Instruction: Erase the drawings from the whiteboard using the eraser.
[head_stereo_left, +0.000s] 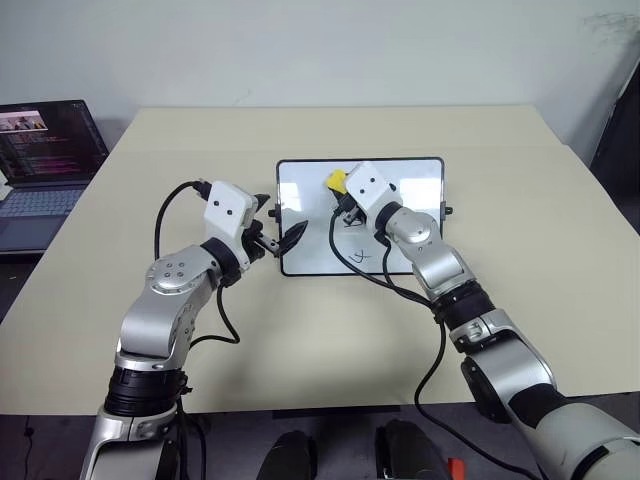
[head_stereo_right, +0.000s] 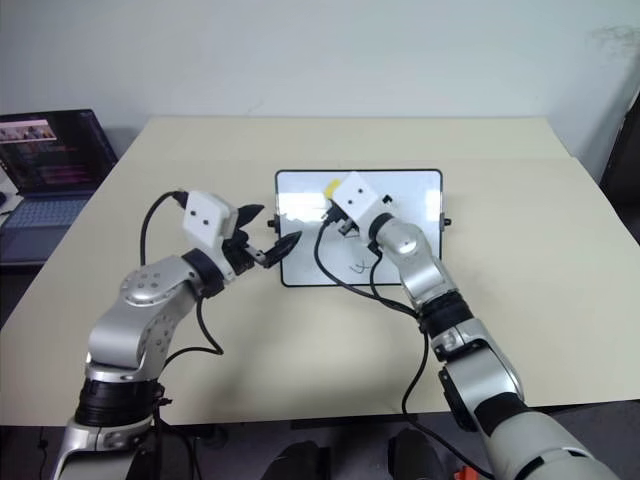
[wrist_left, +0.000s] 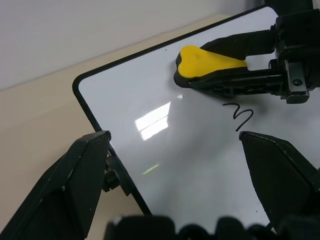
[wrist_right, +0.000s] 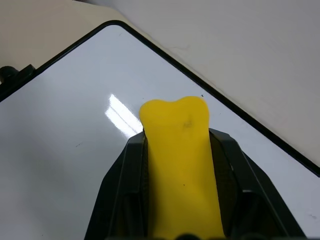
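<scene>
laptop (head_stereo_left: 45, 160) left of whiteboard (head_stereo_left: 420, 180); right fingers (wrist_right: 145, 190) clamp eraser (wrist_right: 180, 160), left fingers (wrist_left: 70, 185) apart.

whiteboard (head_stereo_left: 400, 190): glossy white face, thin black frame, small black knob on the short side.
drawings (head_stereo_left: 360, 257): black marker lines on the white face; one squiggle was clear in the left wrist view (wrist_left: 240, 116).
eraser (wrist_right: 181, 165): bright yellow top, dark underside.
right gripper (wrist_left: 220, 75): black fingers, white housing with two dark dots behind them.
left gripper (head_stereo_left: 283, 240): black fingers, white housing of the same pattern.
arms (head_stereo_left: 170, 300): silver-grey shells, black joints, black cables.
table (head_stereo_left: 300, 340): plain pale beige.
laptop (head_stereo_left: 45, 170): dark grey body, dark screen with pink and pale text lines.
wall (head_stereo_left: 300, 50): plain off-white.
</scene>
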